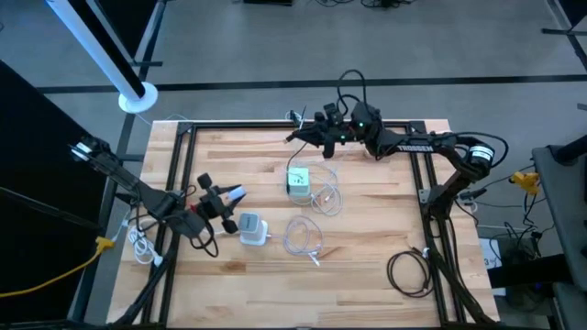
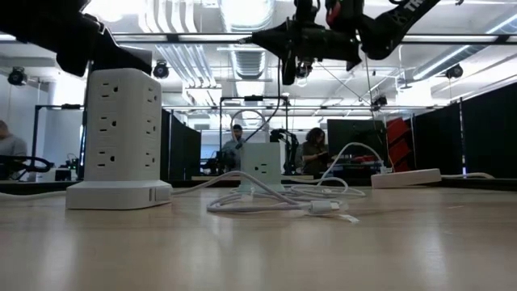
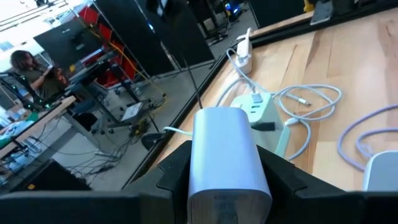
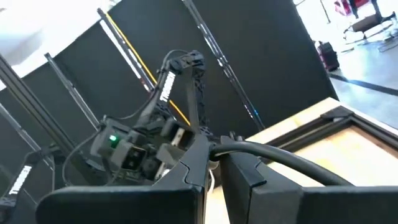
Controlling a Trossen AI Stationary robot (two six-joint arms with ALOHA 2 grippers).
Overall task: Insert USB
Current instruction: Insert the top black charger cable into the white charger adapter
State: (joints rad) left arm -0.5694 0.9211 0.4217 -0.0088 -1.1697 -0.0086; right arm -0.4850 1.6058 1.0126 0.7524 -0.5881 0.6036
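Observation:
My left gripper hangs over the table's left half, shut on a white charger block. Just near of it a white socket tower stands on its base. A pale green power strip lies flat at mid-table, with white cables around it. My right gripper is raised over the far edge, pointing toward the table's left. Its fingers are shut, and a black cable comes out from between them. My left gripper pinches the white charger block's two long sides between its two fingers. The fingers lie about level, along the block. The block is lifted clear of the table. My right gripper pinches the black cable near its end; the fingers hide the contact. The cable runs down toward the green power strip.
A second loop of white cable lies near of the green strip. A coil of black cable rests at the near right. A black frame borders the table. People sit in the room beyond.

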